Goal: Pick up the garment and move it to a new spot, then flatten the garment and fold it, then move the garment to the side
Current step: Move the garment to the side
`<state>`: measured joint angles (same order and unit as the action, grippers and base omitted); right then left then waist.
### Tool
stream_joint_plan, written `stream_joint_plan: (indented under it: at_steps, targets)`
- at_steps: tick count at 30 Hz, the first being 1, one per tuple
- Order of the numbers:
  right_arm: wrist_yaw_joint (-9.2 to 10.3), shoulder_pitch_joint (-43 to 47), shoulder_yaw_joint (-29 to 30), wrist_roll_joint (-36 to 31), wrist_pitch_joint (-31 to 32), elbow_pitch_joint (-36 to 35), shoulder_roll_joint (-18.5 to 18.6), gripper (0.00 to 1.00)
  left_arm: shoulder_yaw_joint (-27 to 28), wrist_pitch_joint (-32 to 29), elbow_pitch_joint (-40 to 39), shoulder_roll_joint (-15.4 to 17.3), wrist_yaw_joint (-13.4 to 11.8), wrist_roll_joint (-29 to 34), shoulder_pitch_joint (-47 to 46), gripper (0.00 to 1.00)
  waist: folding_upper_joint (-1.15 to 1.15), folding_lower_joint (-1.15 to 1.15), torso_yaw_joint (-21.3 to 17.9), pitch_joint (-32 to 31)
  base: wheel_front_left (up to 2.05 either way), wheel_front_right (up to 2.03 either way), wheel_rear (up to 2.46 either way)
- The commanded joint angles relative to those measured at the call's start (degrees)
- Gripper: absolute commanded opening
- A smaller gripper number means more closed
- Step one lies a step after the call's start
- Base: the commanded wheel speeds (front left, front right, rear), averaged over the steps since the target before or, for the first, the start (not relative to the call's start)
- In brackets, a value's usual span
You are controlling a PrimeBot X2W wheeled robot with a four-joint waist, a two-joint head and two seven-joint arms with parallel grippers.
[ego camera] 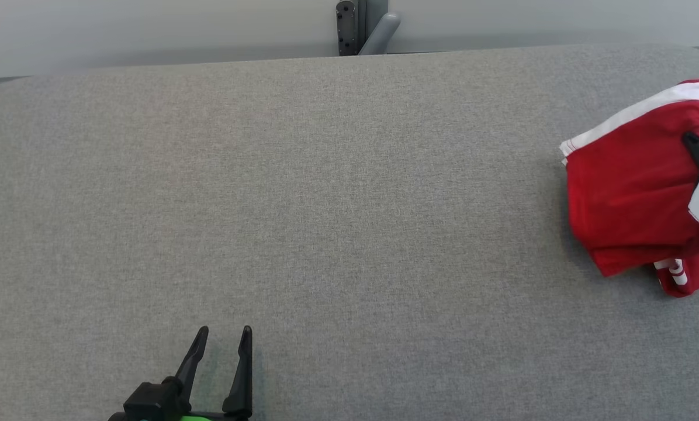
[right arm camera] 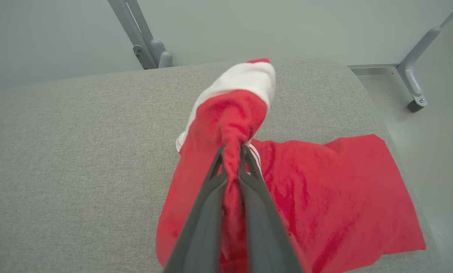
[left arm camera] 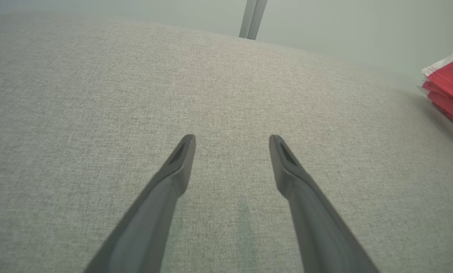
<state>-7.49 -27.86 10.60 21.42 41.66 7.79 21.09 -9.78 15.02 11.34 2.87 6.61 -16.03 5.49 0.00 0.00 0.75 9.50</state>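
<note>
**Right pincer**: pressed together on a bunched fold of the red shorts, raising the white band. The rest of the cloth lies rumpled on the counter, at its right edge, toward the far corner.

**Left pincer**: spread, empty, over the near edge, left of middle, well apart from the shorts.

**Step, as judged:** brief grasp for a fold in place.

**Next move calls for:** laying the held cloth over in place, letting go, and keeping trailing cloth from slipping off the right edge.
</note>
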Motion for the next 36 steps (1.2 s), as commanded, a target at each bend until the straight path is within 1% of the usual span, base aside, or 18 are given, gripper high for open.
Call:
stream_joint_plan:
  at_steps: [1,7,14,19,22,23,33,34,35,36]
  targets:
    - [0.01,0.83,0.97,-0.12,1.07,-0.98,0.55,0.0,0.24,0.17,-0.06,0.11,0.3,-0.08,-0.83,1.0,0.0,0.0,0.07,0.45,0.0,0.0,0.0]
    - [0.01,0.53,4.22,-0.69,5.32,-3.38,1.54,0.0,1.43,0.17,-0.13,0.11,0.5,0.67,-1.52,1.0,0.0,0.0,-0.09,1.92,0.0,0.0,0.0]
    - [0.01,-1.78,5.97,-2.73,7.41,-1.74,3.47,0.0,1.88,0.17,0.02,0.49,0.84,1.37,-3.07,1.0,0.0,0.0,-0.22,4.54,0.0,0.0,0.0]
    - [0.01,-3.75,5.87,-4.03,5.14,2.23,5.11,0.0,1.69,0.17,0.17,1.28,0.88,1.54,-4.42,1.0,0.0,0.0,0.21,6.61,0.0,0.0,0.0]
    - [0.02,-4.76,5.72,-5.09,3.0,5.63,6.93,0.0,2.01,0.17,0.48,1.69,0.93,1.38,-5.21,1.0,0.0,0.0,0.74,8.22,0.0,0.0,0.0]
    - [0.02,-4.76,5.72,-5.09,3.0,5.63,6.93,0.0,2.01,0.17,0.48,1.69,0.93,1.38,-5.21,1.0,0.0,0.0,0.74,8.22,0.0,0.0,0.0]
    - [0.02,-6.45,5.91,-8.53,-3.85,15.28,9.57,0.0,2.52,0.17,-0.75,3.16,0.94,1.0,-6.32,1.0,0.0,0.0,1.11,11.45,0.0,0.0,0.0]
    - [0.02,-6.6,6.03,-8.84,-4.39,16.19,9.51,0.01,2.54,0.17,-0.82,3.24,0.94,0.98,-6.38,1.0,0.0,0.0,1.09,11.62,0.0,0.0,0.0]
    - [0.02,-6.76,6.22,-9.27,-5.13,17.0,9.54,0.12,2.61,0.17,-0.91,3.33,0.94,0.94,-6.42,1.0,0.0,0.0,1.05,11.76,0.0,0.0,0.0]
    - [0.02,-6.86,6.33,-9.86,-5.94,17.75,9.75,0.17,2.7,0.17,-0.95,3.41,0.95,0.87,-6.46,1.0,0.0,0.0,1.0,11.86,0.0,0.0,0.0]
